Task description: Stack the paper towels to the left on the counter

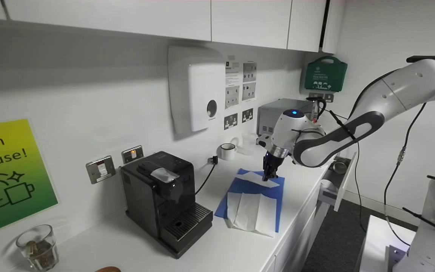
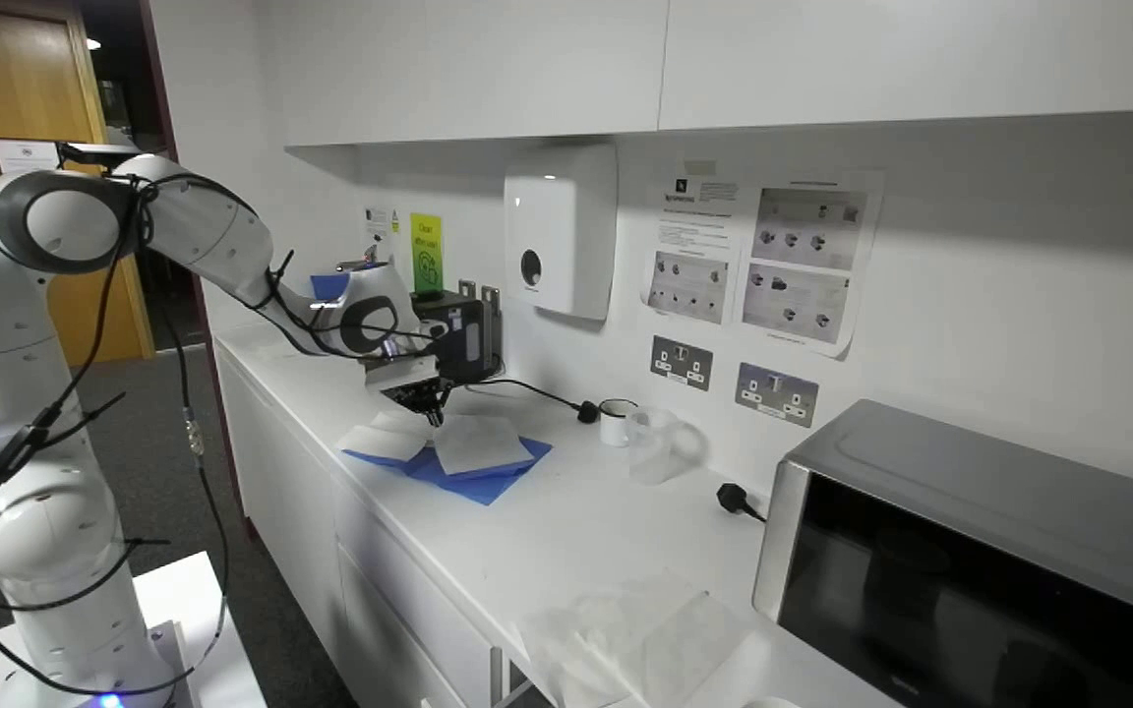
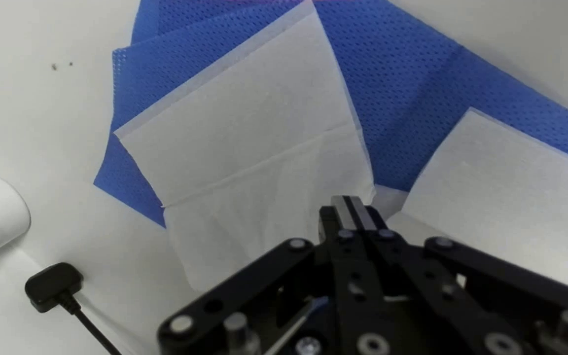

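White folded paper towels lie on blue cloth sheets (image 1: 236,190) on the counter. One towel (image 1: 254,178) is in the sheets' far part in an exterior view; it also shows in the wrist view (image 3: 259,143). Another, creased towel (image 1: 251,215) lies at the near end, and shows at the right of the wrist view (image 3: 520,182). Both towels also show in an exterior view, on the blue sheets (image 2: 493,487). My gripper (image 3: 353,198) points down with its fingers together. Its tips are at the far towel's edge; I cannot tell whether they touch it.
A black coffee machine (image 1: 161,204) stands by the wall. A white mug (image 2: 616,423), a clear container (image 2: 650,447) and a black plug (image 3: 54,286) are near the towels. A microwave (image 2: 970,551) and thin translucent sheets (image 2: 645,639) are further along. A drawer (image 1: 347,185) stands open.
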